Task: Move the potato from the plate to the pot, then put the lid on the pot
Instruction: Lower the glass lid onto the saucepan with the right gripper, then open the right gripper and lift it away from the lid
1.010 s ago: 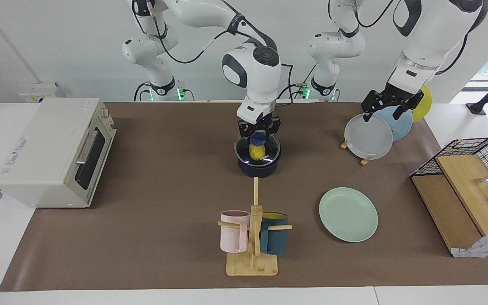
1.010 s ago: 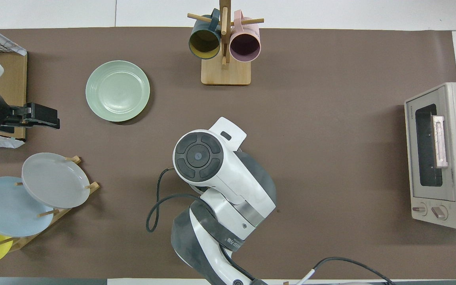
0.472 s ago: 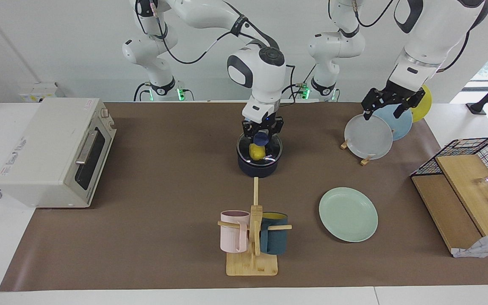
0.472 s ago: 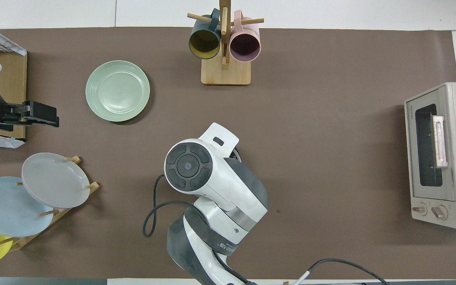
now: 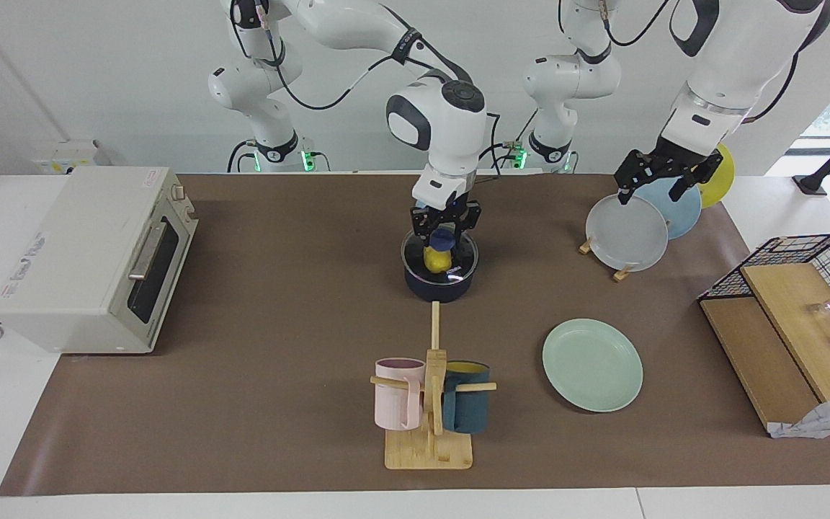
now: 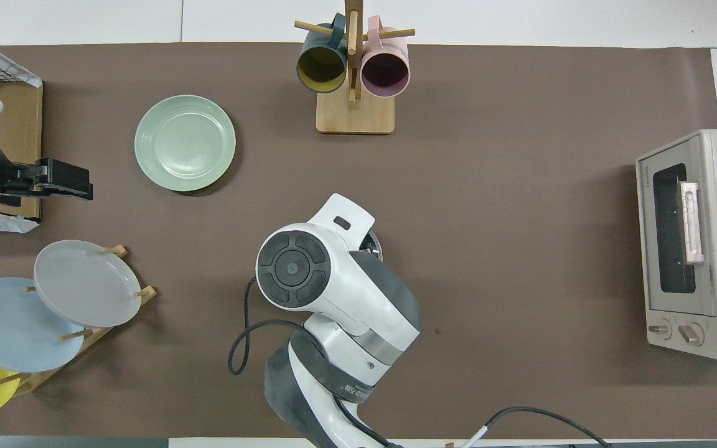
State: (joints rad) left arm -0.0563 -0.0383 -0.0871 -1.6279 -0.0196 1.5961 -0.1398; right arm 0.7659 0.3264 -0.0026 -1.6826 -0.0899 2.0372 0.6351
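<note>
The yellow potato (image 5: 438,258) lies inside the dark navy pot (image 5: 440,287), seen through the glass lid (image 5: 458,261), which sits on the pot's rim. My right gripper (image 5: 444,229) is straight above the pot, shut on the lid's blue knob (image 5: 442,236). In the overhead view the right arm hides the pot; only a sliver of the lid's rim (image 6: 375,241) shows. The mint-green plate (image 5: 592,365) lies empty, farther from the robots than the pot, toward the left arm's end; it also shows in the overhead view (image 6: 185,142). My left gripper (image 5: 651,193) waits open and empty in the air beyond the plate rack.
A rack with grey (image 5: 625,232), blue and yellow plates stands near the left arm's base. A mug tree (image 5: 431,404) with a pink and a teal mug stands farther out than the pot. A toaster oven (image 5: 91,256) sits at the right arm's end, a wire basket (image 5: 811,274) at the left arm's.
The right gripper has shifted slightly with the lid, which now sits level on the pot's rim. The left arm has barely moved.
</note>
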